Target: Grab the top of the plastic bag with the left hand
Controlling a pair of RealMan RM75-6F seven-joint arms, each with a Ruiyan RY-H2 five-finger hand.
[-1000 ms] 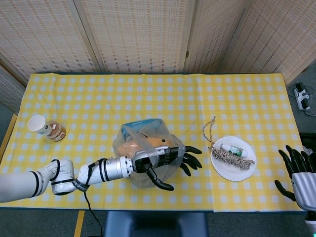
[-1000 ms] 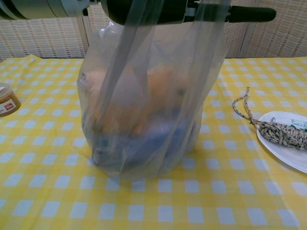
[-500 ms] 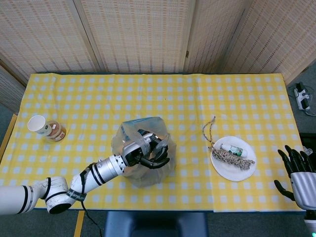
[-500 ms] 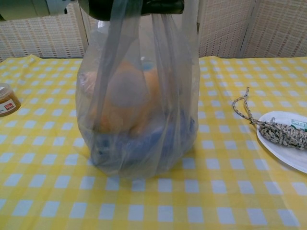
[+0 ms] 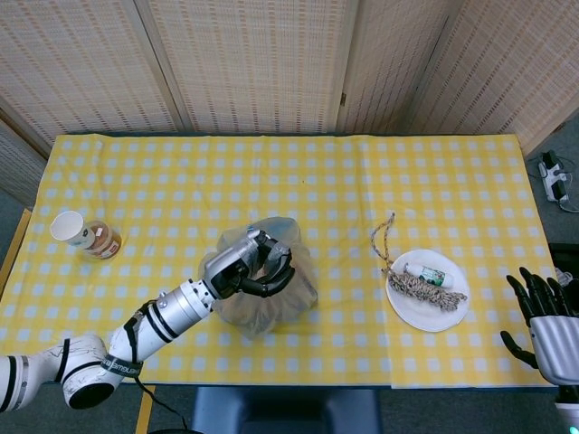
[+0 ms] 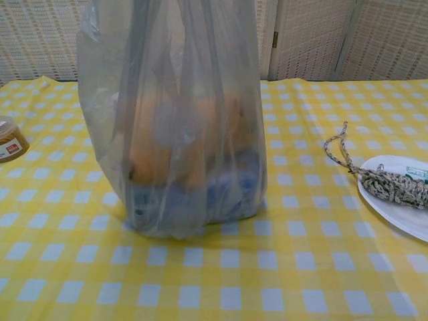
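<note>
A clear plastic bag (image 6: 175,140) with orange and blue items inside stands on the yellow checked table (image 6: 281,281). From above, the plastic bag (image 5: 280,303) shows gathered under my left hand (image 5: 253,267), whose fingers are curled tight around the bunched top. The chest view shows the film pulled up in a broad sheet that runs out of the top of the frame, so the hand itself is hidden there. My right hand (image 5: 543,316) hangs off the table's right front corner, fingers spread, holding nothing.
A white plate (image 5: 428,289) with a coil of rope (image 6: 391,184) lies right of the bag. A paper cup (image 5: 68,226) and a small jar (image 5: 104,242) sit at the left edge. A power strip (image 5: 554,181) lies on the floor at right.
My left hand went from spread over the bag to closed on its top, then drew it up and slightly left. The bag grew taller and narrower. The right hand stayed put.
</note>
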